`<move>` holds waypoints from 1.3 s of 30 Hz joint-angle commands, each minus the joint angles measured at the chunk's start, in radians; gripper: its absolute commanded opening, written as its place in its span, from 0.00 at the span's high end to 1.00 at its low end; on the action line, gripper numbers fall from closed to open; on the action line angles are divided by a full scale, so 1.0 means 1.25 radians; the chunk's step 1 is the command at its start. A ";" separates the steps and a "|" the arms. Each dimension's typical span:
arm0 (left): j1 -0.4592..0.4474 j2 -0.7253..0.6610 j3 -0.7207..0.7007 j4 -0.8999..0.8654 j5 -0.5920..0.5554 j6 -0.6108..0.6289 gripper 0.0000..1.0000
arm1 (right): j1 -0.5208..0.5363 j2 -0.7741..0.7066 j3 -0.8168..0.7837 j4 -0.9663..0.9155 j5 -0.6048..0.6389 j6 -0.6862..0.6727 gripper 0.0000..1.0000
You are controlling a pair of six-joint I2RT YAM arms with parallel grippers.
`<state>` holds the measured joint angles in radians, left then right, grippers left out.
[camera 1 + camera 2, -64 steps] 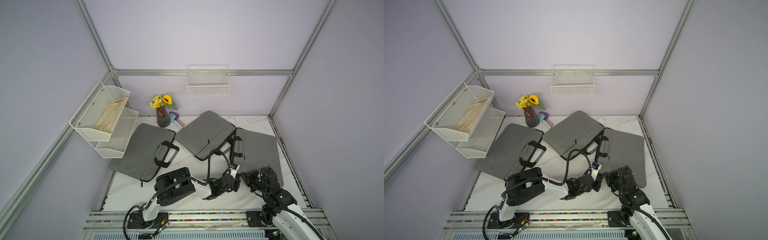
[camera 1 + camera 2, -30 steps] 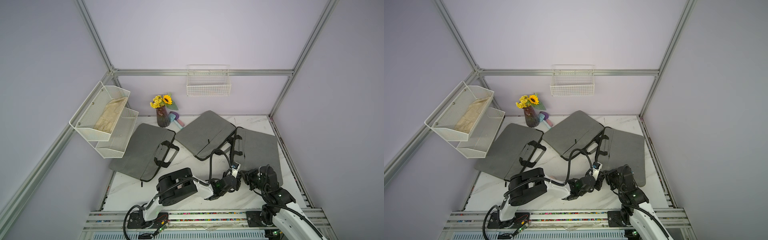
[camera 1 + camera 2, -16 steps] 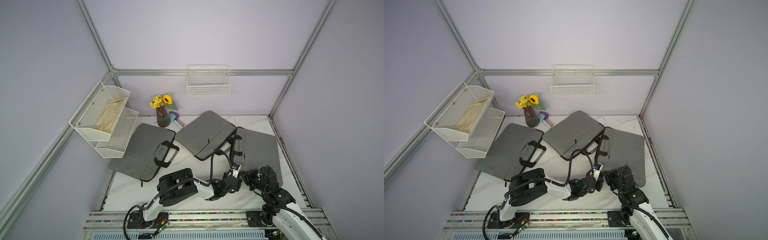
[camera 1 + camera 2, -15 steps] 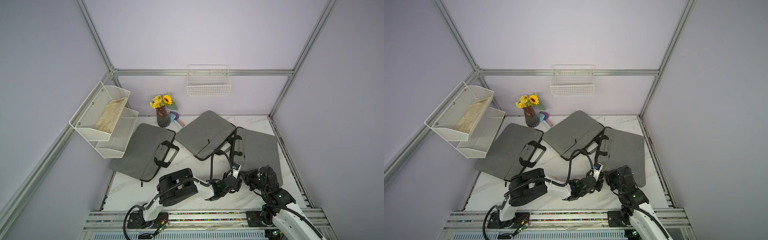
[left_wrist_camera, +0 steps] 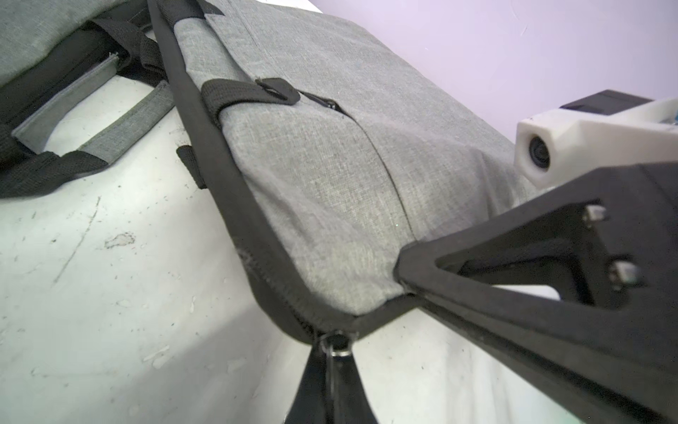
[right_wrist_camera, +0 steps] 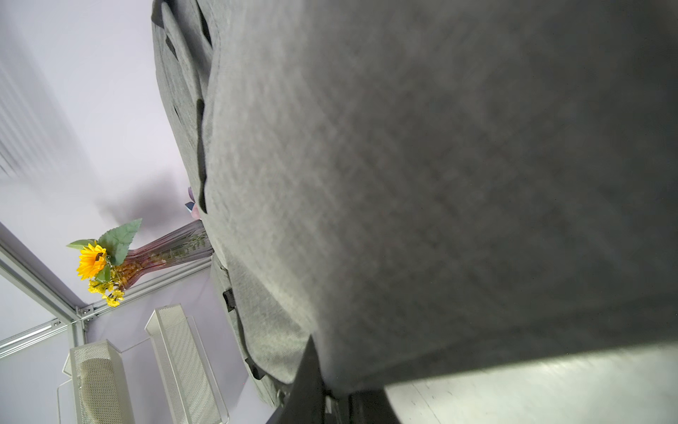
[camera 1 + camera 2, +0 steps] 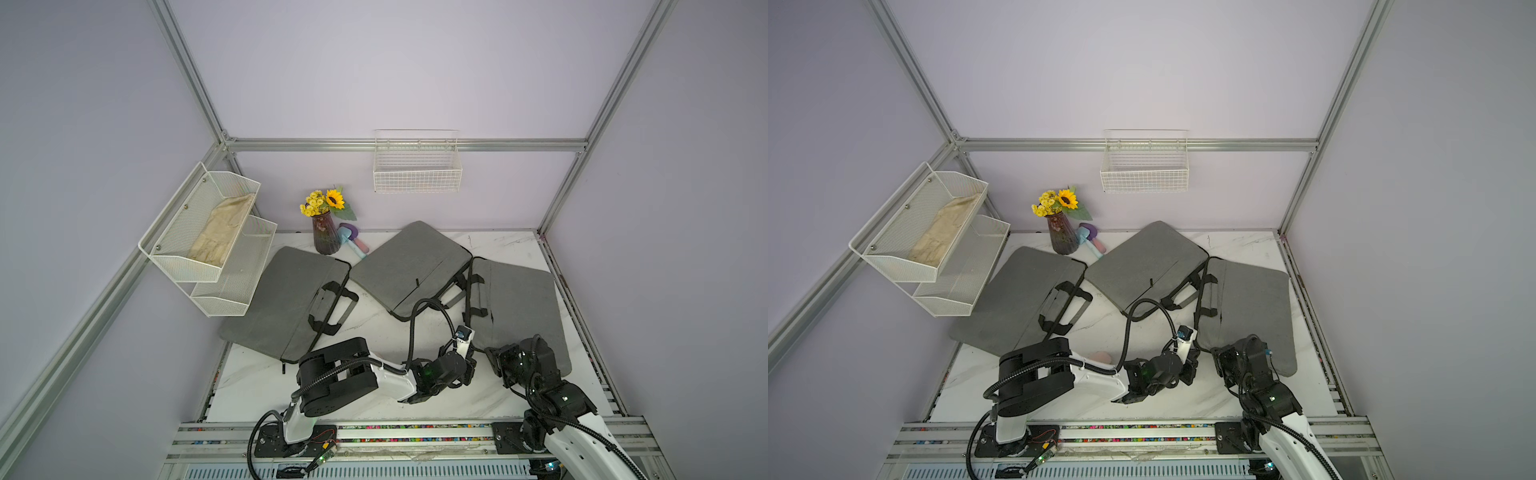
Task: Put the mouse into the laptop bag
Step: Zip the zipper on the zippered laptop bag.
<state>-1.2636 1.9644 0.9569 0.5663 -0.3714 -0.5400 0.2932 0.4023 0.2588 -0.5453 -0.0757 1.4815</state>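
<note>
1. The laptop bag [image 7: 523, 307] lies flat at 3 o'clock on the marble tabletop [image 7: 257, 382]. Two more grey bags [image 7: 291, 299] lie at 9 and 12 o'clock.
2. The left gripper [image 5: 334, 354] has its jaws clenched on the zipper pull [image 5: 335, 343] at the laptop bag's near corner. Only the left wrist view shows this grip; in both top views the gripper body covers it.
3. The right gripper [image 7: 492, 358] sits just at 3 o'clock of the left gripper, jaws pinched on the laptop bag's near edge. In the right wrist view grey fabric [image 6: 440, 183] fills most of the frame.
4. The mouse [image 7: 1100, 356] is a pink rounded lump on the tabletop at 9 o'clock of the left gripper. It lies outside every bag, half hidden behind the left arm [image 7: 1096, 380]. It shows in a top view; neither wrist view shows it.
5. The right wrist view catches the vase [image 6: 168, 253] with a sunflower and the mesh rack [image 6: 183, 367]; the left wrist view does not.
</note>
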 commanded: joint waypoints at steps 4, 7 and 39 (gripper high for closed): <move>0.009 -0.056 -0.036 -0.032 0.019 -0.010 1.00 | -0.005 -0.033 0.055 -0.112 0.156 -0.007 1.00; 0.009 -0.053 -0.030 -0.046 0.078 -0.001 1.00 | -0.006 -0.027 0.058 -0.139 0.191 -0.021 1.00; 0.017 0.043 0.248 -0.197 0.475 0.177 1.00 | -0.006 -0.100 -0.020 -0.036 0.036 -0.016 0.44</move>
<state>-1.2343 2.0815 1.1801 0.3035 0.1432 -0.3702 0.2871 0.2916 0.2405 -0.7067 0.0246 1.4471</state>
